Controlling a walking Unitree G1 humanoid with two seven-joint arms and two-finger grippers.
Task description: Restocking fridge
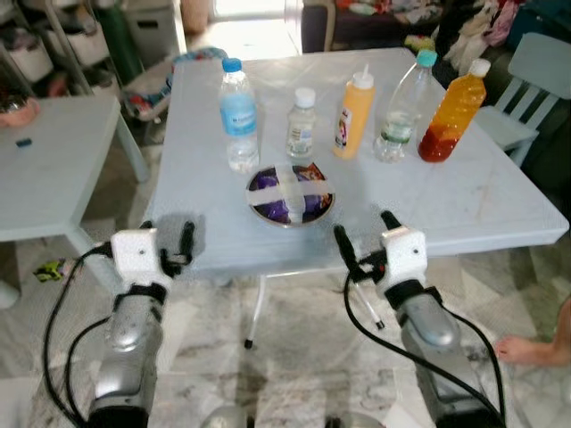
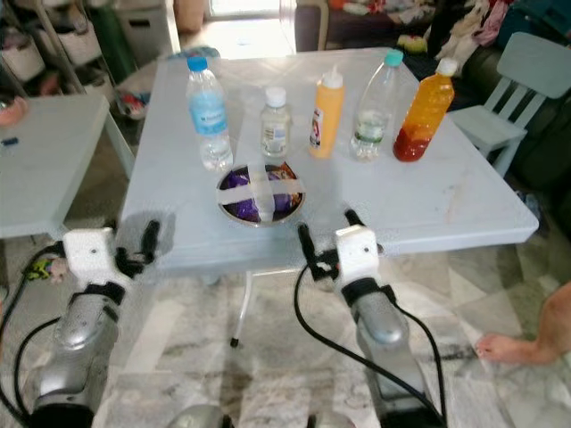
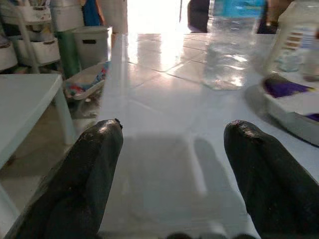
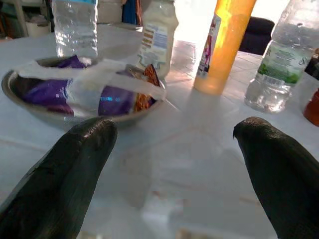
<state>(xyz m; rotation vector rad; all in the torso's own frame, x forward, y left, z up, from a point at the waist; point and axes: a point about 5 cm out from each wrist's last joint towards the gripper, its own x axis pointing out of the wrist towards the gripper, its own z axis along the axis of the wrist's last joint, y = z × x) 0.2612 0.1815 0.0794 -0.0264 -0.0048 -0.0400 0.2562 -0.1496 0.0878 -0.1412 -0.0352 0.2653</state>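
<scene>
Pale blue plastic table (image 1: 464,196) stood before us w/ the stock lined up on it: a blue-capped water bottle (image 1: 238,114), a small clear bottle (image 1: 301,124), a yellow squeeze bottle (image 1: 354,114), a teal-capped water bottle (image 1: 403,107) and an orange juice bottle (image 1: 452,111), all upright in a row across the far half. Nearer us sat a steel bowl (image 1: 290,195) of purple snack packs, taped over in a cross, just in front of the small clear bottle.

Our left gripper (image 1: 169,245) hovered at the near table edge, fingers spread wide, nothing between them. Our right gripper (image 1: 364,236) hovered likewise at the near edge, just right of the bowl, jaws apart and empty.

We judged this the approach step, pre-pick: nothing was grasped, no fridge was in sight. Next move prob. called for reaching fwd to one item; the bowl was closest to the right gripper, but wide and shallow, so a rim pinch would be needed. The bottles were easier to clamp, though farther off. A person's bare foot (image 1: 533,349) was on the floor at right, so we'd need care when turning away.
</scene>
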